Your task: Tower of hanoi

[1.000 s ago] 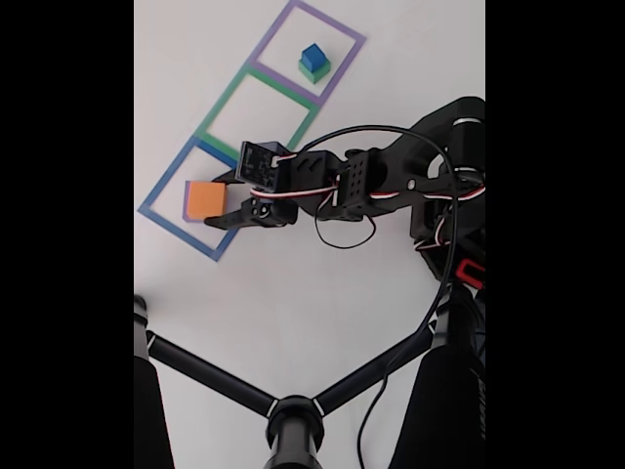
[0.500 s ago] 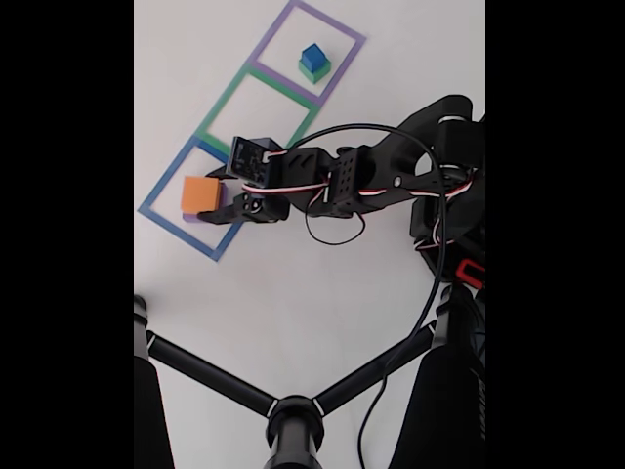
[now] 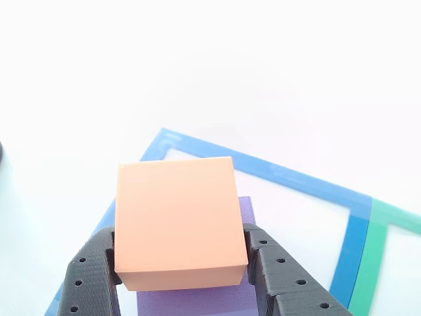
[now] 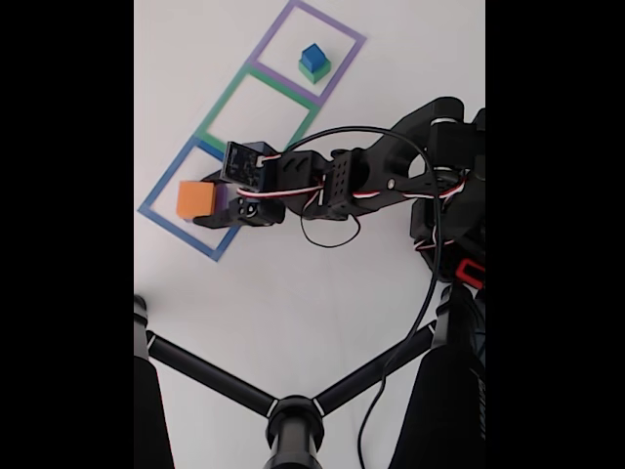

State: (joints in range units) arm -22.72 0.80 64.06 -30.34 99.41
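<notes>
White tabletop (image 4: 293,293) carries flat outlines; at left-centre of the fixed view the end effector (image 3: 181,263) is clenched on the matte orange square block (image 3: 176,220) above the purple slab (image 3: 197,299). Lifting straight up should avoid dragging the slab.

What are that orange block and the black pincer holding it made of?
The orange block looks like matte plastic: flat, even colour, no shine, slightly rounded edges. The pincer seems to be dark grey plastic, possibly printed: its fingers look finely grained and carry small round holes. Neither can be settled by sight alone.
</notes>
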